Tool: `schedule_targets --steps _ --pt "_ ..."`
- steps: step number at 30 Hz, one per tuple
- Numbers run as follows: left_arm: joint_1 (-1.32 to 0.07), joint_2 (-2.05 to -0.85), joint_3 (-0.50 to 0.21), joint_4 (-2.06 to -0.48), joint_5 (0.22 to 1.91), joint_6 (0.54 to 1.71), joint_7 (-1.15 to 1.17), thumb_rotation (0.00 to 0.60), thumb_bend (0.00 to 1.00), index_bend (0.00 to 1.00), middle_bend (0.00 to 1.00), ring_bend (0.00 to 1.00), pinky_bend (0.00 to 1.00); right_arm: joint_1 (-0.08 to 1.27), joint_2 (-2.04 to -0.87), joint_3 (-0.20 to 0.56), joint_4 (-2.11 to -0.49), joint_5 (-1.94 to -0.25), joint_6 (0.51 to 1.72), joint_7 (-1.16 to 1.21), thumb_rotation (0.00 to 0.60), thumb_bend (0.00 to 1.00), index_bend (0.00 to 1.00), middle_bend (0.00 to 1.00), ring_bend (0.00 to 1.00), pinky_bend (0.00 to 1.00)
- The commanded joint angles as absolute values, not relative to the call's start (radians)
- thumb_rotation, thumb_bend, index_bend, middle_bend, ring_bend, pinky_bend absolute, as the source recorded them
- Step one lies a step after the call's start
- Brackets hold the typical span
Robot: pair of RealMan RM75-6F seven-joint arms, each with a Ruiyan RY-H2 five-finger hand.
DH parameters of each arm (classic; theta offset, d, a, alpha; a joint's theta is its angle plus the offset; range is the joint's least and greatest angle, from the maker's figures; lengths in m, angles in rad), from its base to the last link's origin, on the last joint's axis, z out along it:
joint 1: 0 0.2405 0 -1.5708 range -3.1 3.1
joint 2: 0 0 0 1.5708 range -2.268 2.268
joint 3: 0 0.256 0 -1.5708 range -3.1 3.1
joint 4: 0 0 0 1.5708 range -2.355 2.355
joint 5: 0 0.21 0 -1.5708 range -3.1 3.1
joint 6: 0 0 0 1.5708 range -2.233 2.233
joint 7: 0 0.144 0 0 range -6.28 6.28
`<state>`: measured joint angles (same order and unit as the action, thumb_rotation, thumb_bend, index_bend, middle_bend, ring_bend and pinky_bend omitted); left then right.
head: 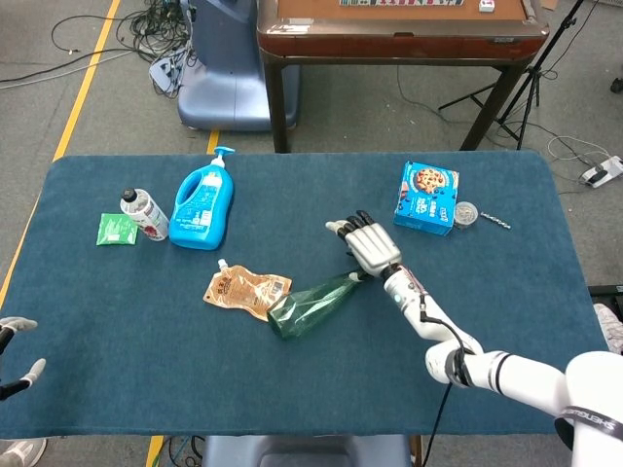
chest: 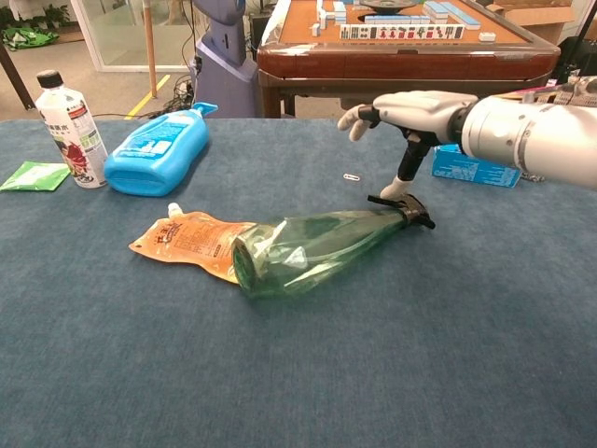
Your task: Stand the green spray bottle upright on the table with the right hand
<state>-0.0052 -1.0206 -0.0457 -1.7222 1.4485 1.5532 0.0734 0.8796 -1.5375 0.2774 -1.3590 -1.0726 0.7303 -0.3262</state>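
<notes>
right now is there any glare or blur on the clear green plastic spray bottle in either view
Head view: the clear green plastic spray bottle is sharp, with little glare. Chest view: soft pale highlights on its wall, a faint shadow beneath, the right hand crisp above its black nozzle, and no motion blur.
</notes>
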Motion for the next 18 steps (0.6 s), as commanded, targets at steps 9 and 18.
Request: schedule_targets --steps 9,18 --pt "-0.005 -1.022 -0.044 -1.731 1.458 1.554 0.083 0.6 0.26 0.35 0.31 0.29 0.16 0.867 -1.397 0.205 -1.697 -1.252 0.73 -0.228 0.6 0.0 0.14 0.19 0.12 0.08" --pt "-0.001 -1.021 -0.042 -1.73 1.451 1.552 0.085 0.6 0.25 0.35 0.31 0.29 0.16 0.973 -1.522 0.214 -1.621 -1.219 0.652 -0.228 0.6 0.03 0.14 0.19 0.12 0.08"
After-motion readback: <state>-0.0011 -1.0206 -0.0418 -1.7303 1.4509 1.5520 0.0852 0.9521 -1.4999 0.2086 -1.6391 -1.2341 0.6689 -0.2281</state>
